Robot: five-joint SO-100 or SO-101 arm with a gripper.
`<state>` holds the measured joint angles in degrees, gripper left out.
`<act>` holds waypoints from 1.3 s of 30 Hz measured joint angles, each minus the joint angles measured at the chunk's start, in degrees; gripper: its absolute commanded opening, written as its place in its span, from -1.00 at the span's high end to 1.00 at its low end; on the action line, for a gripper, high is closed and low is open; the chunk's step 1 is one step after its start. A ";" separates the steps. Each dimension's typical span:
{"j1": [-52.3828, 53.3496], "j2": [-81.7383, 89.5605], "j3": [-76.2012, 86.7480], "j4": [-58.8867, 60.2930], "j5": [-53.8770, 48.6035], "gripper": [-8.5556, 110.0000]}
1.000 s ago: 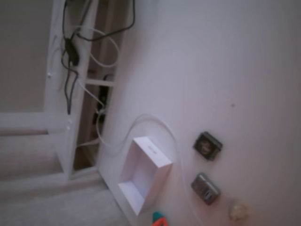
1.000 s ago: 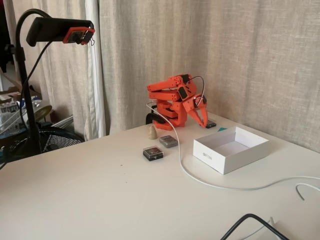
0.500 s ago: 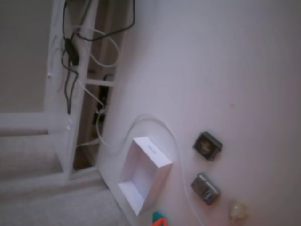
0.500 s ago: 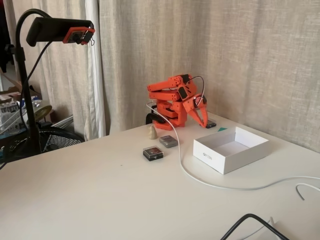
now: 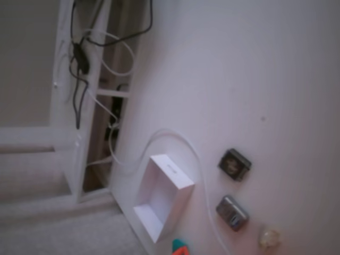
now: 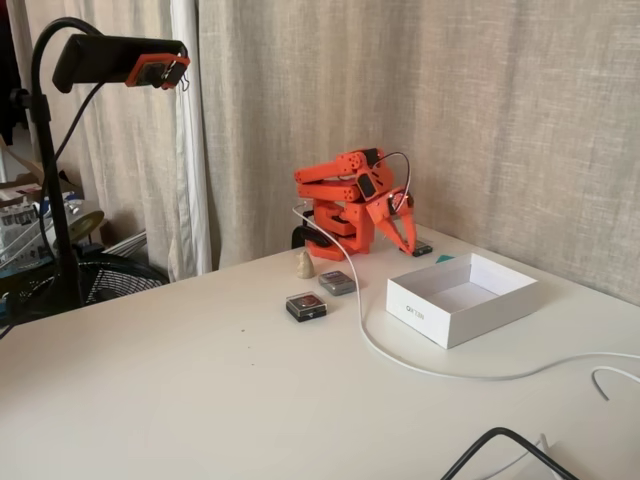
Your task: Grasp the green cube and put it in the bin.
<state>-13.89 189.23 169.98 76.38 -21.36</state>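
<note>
Looks like a home room, prob. living rm or bedroom used as hobby bench. Beige linen curtains (image 6: 450,110) floor-to-table along back wall, white table (image 6: 200,400) w/ loose white cable (image 6: 400,362). Floor fan (image 6: 105,280) and household clutter at left of a fixed view; webcam on gooseneck stand (image 6: 110,60). Carpeted floor (image 5: 58,234) and white frame w/ dangling wires (image 5: 79,58) beside table.

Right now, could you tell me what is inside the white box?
The bin looks empty: bare white floor shows in both fixed views. Its near wall hides part of the floor in the side view. The green cube sits outside, just behind it.
</note>
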 measured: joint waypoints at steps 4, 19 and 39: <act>-4.22 -3.87 -0.88 -0.88 -6.59 0.92; -22.32 -70.93 -86.92 11.87 -11.69 0.64; -10.02 -84.64 -52.47 8.44 -5.19 0.39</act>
<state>-23.91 104.59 117.51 84.81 -26.54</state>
